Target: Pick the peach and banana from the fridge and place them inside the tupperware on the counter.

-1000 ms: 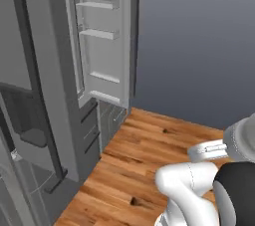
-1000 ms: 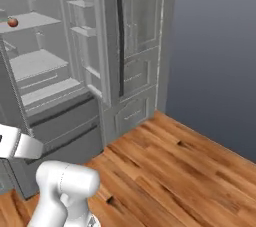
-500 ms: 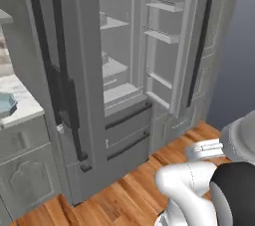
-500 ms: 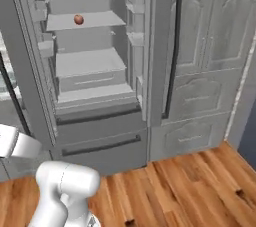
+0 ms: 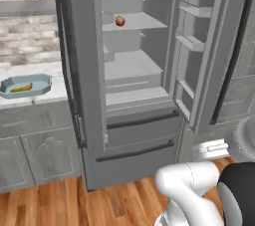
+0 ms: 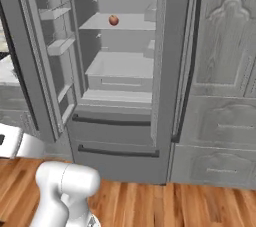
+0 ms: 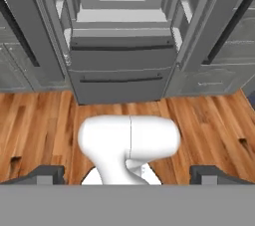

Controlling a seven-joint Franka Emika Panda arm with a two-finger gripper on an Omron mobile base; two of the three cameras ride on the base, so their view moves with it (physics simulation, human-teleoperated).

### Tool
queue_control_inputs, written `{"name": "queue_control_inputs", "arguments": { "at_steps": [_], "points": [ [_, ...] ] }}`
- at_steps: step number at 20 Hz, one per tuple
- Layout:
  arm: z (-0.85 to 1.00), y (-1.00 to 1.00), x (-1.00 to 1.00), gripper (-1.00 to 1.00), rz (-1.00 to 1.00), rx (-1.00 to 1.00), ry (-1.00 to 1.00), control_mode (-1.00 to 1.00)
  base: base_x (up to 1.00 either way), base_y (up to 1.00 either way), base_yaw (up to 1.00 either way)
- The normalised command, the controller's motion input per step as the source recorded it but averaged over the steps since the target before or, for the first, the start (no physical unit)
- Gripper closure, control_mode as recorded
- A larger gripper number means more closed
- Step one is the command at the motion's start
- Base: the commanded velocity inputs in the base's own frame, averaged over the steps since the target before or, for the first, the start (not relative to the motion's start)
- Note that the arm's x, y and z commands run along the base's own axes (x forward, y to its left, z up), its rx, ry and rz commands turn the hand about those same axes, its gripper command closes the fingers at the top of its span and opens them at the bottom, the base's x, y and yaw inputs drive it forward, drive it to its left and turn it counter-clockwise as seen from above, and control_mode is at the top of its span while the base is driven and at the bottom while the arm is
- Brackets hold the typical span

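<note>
grey fridge [image 5: 134, 120] stands open in the left base view, peach [image 5: 120, 21] alone on an upper shelf. left of it, on the white table [image 5: 30, 99], the tupperware [image 5: 26, 85] holds the banana [image 5: 21, 88].
right base view: fridge [image 6: 120, 136] doors swung wide, peach [image 6: 113, 20] on the same upper shelf, near its front edge.
hand view: fingers [image 7: 128, 174] spread wide, empty, well apart from the fridge [image 7: 119, 70] over the wood floor [image 7: 40, 125].
</note>
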Motion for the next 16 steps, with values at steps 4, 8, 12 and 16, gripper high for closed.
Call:
{"name": "queue_control_inputs", "arguments": {
  "at_steps": [4,8,12,16],
  "points": [
    [0.00,0.00,0.00,-1.00,0.00,0.00,0.00,1.00,0.31,-0.50,0.32],
    [0.00,0.00,0.00,-1.00,0.00,0.00,0.00,1.00,0.43,-0.20,0.05],
    [0.00,0.00,0.00,-1.00,0.00,0.00,0.00,1.00,0.56,-0.02,0.00],
    [0.00,0.00,0.00,-1.00,0.00,0.00,0.00,1.00,0.70,0.00,0.00]
  ]
}}
